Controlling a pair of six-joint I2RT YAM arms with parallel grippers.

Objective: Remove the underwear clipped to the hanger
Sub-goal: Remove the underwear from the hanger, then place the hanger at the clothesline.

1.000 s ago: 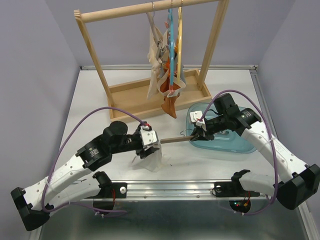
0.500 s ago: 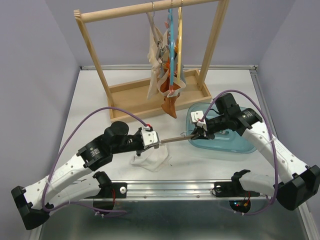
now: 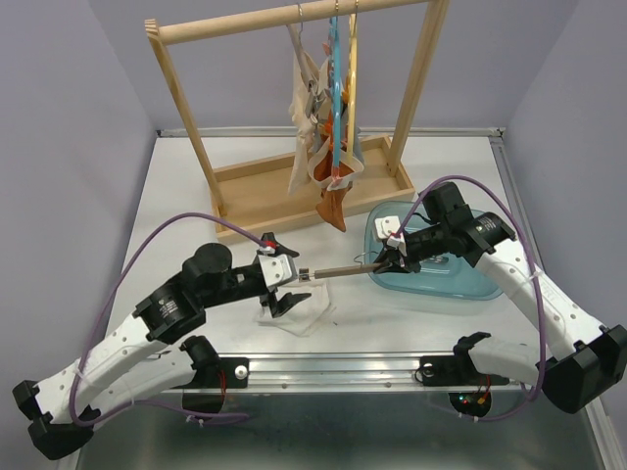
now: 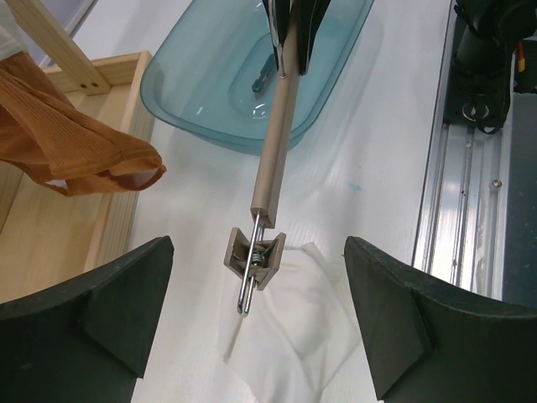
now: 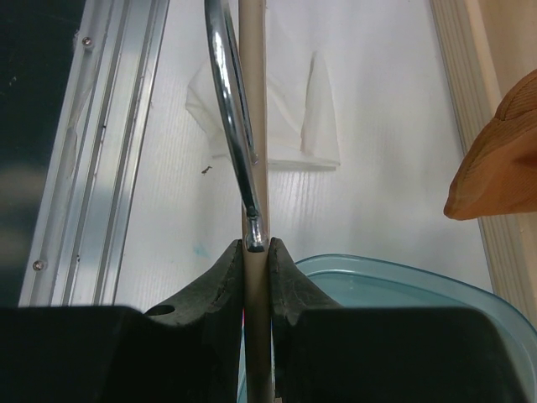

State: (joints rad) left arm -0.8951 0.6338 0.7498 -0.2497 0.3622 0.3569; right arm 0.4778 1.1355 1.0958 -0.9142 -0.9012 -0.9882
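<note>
My right gripper [image 3: 384, 262] is shut on a wooden hanger [image 3: 338, 272], holding it level above the table. The bar [image 5: 254, 101] runs out between the pads beside its metal hook [image 5: 231, 109]. At the bar's far end its wooden clip [image 4: 254, 260] grips no cloth. A white piece of underwear [image 3: 309, 311] lies flat on the table under that clip [image 4: 294, 336]. My left gripper [image 3: 284, 289] hovers well above it, open wide and holding nothing [image 4: 258, 315]. More underwear [image 3: 318, 127], beige and white, hangs clipped on the rack, with an orange-brown piece [image 3: 333, 206] lowest.
The wooden rack [image 3: 284, 24] stands on its tray base [image 3: 255, 191] at the back. A translucent blue tub [image 3: 441, 279] sits under my right wrist. The metal rail [image 3: 333, 370] runs along the near edge. The orange-brown cloth [image 4: 75, 143] hangs beyond the hanger.
The white underwear, hanging at the clip in my left gripper a second ago, has dropped flat onto the table. My left gripper has opened and drawn back left; the right arm stayed still.
</note>
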